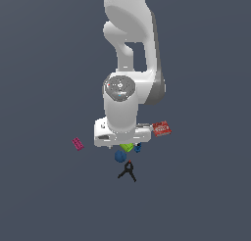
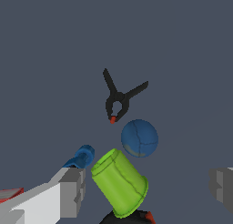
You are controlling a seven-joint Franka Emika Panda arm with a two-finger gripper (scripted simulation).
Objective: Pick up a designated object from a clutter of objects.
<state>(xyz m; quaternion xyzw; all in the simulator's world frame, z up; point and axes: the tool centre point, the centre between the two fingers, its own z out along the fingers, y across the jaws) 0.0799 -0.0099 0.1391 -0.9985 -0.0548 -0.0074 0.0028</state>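
The fingers (image 2: 148, 184) are standing wide open and holding nothing, with one finger showing at each side of the wrist view.

**Risks**
- The green cylinder (image 2: 120, 182) is lying on its side between the open fingers, while the ball (image 2: 139, 137) is sitting just beyond it. A straight descent from here is likely to close the fingers on the cylinder rather than the ball.
- The cylinder and ball are sitting very close together; whether they are touching is hard to tell. A finger entering that narrow space could push the ball, and a round thing is likely to roll away.
- The small blue piece (image 2: 82, 156) is lying just beside one finger and next to the cylinder, so it could be knocked or mistaken for the target.
- A black clamp (image 2: 119, 100) is lying just past the ball, on the side away from the cylinder, limiting overshoot. A second dark item is partly showing on the cylinder's opposite side.

**Target**
- The ball is appearing dark blue, round, with faint surface lines and a paler patch low on one side. It is resting on the grey tabletop (image 2: 182, 59).
- In the exterior view, the ball (image 1: 120, 156) is sitting beside the cylinder (image 1: 127, 147), near the clamp (image 1: 128, 171).
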